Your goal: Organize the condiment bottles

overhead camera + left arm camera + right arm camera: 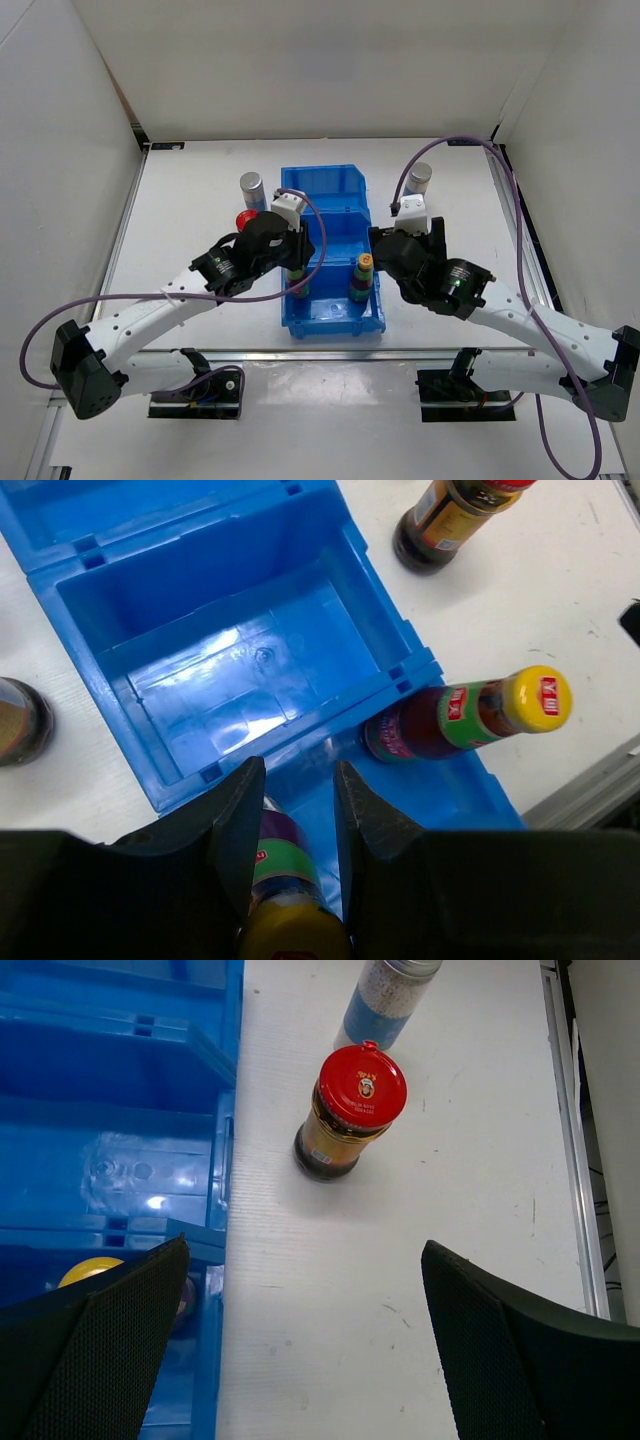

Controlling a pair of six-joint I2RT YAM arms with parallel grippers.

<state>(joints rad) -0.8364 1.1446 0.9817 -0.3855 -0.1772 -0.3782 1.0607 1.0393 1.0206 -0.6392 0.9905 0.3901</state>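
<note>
My left gripper (297, 270) reaches into the near compartment of the blue bin (322, 176) and is shut on a slim yellow-capped bottle (288, 910), held upright between its fingers (298, 780). The second yellow-capped bottle (361, 278) stands in the same compartment, to the right (470, 715). My right gripper (305, 1250) is wide open and empty over the bare table just right of the bin. A red-capped dark brown bottle (350, 1110) and a silver-capped bottle with a pale blue label (385, 1000) stand beyond it.
Left of the bin stand another silver-capped bottle (252, 188) and a red-capped bottle (245, 220). The bin's middle compartment (240, 670) and far compartment hold nothing. White walls enclose the table on three sides.
</note>
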